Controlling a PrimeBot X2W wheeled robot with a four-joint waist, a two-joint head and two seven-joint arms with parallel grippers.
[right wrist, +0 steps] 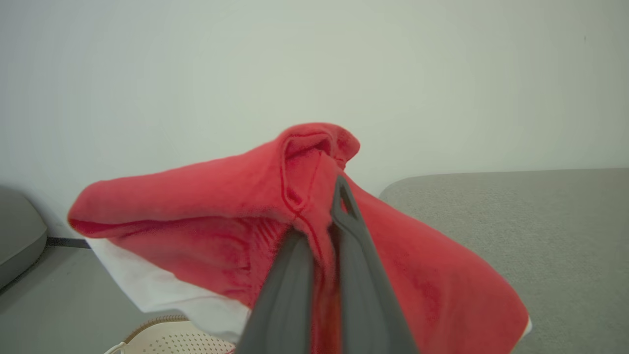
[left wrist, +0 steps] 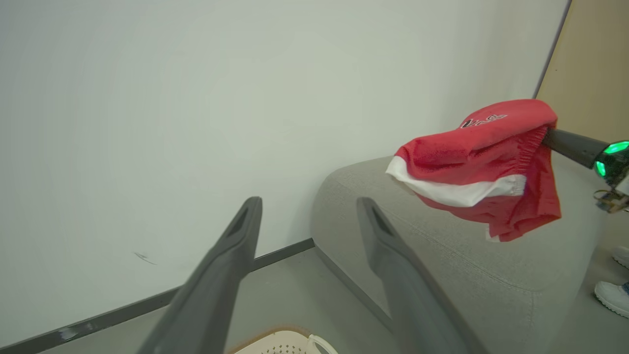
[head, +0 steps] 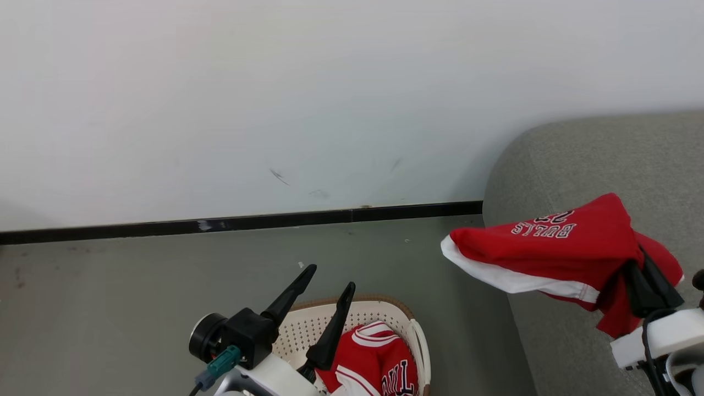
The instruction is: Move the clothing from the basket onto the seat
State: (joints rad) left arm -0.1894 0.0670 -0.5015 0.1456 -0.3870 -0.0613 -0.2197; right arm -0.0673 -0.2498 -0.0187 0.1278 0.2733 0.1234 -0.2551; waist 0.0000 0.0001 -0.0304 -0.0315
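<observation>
Clothing (head: pixel 542 250) halfway home: we see the red shorts (left wrist: pixel 471 157) pinched in the tightly closed right gripper (head: pixel 638 272). They hang in the air at 3 o'clock in our head view, over the near edge of the grey sofa (head: pixel 605 148) and not yet resting on it. The red jersey (head: pixel 374 363) lies in the basket (head: pixel 363 314) at 6 o'clock, with the left gripper (head: pixel 331 276) spread wide and empty just above it.

We judge the main risk to be the drop. The white-trimmed hem juts toward 9 o'clock, past the sofa's rounded edge and over the floor (head: pixel 137 308). Letting go here could send the shorts sliding off the curve and onto the ground. The grip also takes in only a bunched fold, which might slip free on a quick swing. At the basket, the open fingers could catch the rim or the perforated wall and drag or tip it instead of lifting the jersey.
</observation>
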